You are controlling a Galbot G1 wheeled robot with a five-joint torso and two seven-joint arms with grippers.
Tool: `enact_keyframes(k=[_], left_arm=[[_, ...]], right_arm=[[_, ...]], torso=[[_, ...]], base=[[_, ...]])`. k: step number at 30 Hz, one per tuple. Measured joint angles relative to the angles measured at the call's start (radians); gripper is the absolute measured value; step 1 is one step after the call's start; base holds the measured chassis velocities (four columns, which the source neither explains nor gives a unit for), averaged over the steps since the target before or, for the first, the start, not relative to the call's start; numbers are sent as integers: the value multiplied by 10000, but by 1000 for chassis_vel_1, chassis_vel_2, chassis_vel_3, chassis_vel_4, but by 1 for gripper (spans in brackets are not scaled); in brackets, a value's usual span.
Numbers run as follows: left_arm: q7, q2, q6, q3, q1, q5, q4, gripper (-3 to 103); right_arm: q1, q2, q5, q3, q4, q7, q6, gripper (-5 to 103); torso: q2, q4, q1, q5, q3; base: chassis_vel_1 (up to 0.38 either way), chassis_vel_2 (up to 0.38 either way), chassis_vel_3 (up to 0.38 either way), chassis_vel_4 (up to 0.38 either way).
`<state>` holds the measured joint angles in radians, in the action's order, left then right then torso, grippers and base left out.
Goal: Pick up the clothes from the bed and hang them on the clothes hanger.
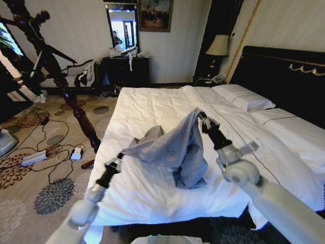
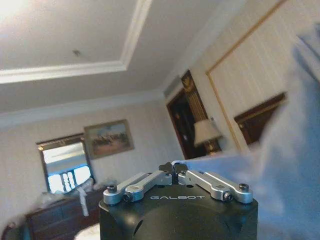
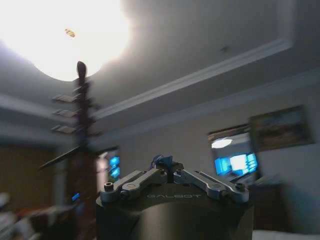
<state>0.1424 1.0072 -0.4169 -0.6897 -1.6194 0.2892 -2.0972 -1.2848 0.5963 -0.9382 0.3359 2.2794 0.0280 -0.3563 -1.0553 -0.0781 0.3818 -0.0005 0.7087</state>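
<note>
My left gripper [image 1: 120, 157] is pinched closed on a lower corner of the shirt [image 1: 172, 147], near the foot edge of the bed [image 1: 152, 198]; in my left wrist view the fingers [image 2: 167, 168] meet on a pale fold of the same shirt [image 2: 290, 165], which spreads away from them as a blurred sheet. My right gripper [image 1: 204, 121] is higher and farther in over the bed, closed on the shirt's top point, and in my right wrist view a small blue tuft of the fabric [image 3: 163, 161] pokes out between its closed tips. The grey-blue shirt hangs stretched between my two grippers like a tent, its lower folds bunched on the white duvet [image 1: 167, 109] in the middle of the bed. Farther up the bed, the white pillows [image 1: 244, 96] lie against the black headboard [image 1: 284, 76]. Off the bed's left side stands the dark reddish coat stand [image 1: 66, 91] on the patterned carpet [image 1: 30, 168], and beyond the bed a dark dresser [image 1: 127, 71] sits against the wall.
</note>
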Motion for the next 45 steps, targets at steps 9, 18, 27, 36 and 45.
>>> enact_keyframes(k=[9, 18, 27, 36, 45], left_arm=[[1893, -532, 582, -2436, -2553, 2159, -2809, 0], [1393, -1824, 3298, -1615, -50, 4875, -61, 0], [2264, -608, 2912, -189, 300, 3248, 902, 0], [2189, -791, 2906, -892, -66, 4088, -466, 0], [755, -1478, 3018, -3770, -252, 6242, -2826, 0]], right_arm=[[-1015, -1432, 1099, 264, 1000, 2548, -1268, 0], [3352, 343, -2495, -2151, -2085, -707, 833, 0], [2902, 1214, -994, -3210, -2769, -954, 745, 0], [2565, 617, -1029, -3025, -1427, -289, 540, 0], [2978, -341, -1815, -1752, 315, 87, -35, 0]], torso=[[-1, 7, -2, 2, 0], [6, -6, 6, 10, 8], [-1, -6, -7, 1, -1], [0, -1, -2, 3, 0], [0, 6, -1, 3, 0]], base=[[0, 0, 0, 0], [0, 0, 0, 0], [0, 0, 0, 0], [0, 0, 0, 0], [0, 0, 0, 0]])
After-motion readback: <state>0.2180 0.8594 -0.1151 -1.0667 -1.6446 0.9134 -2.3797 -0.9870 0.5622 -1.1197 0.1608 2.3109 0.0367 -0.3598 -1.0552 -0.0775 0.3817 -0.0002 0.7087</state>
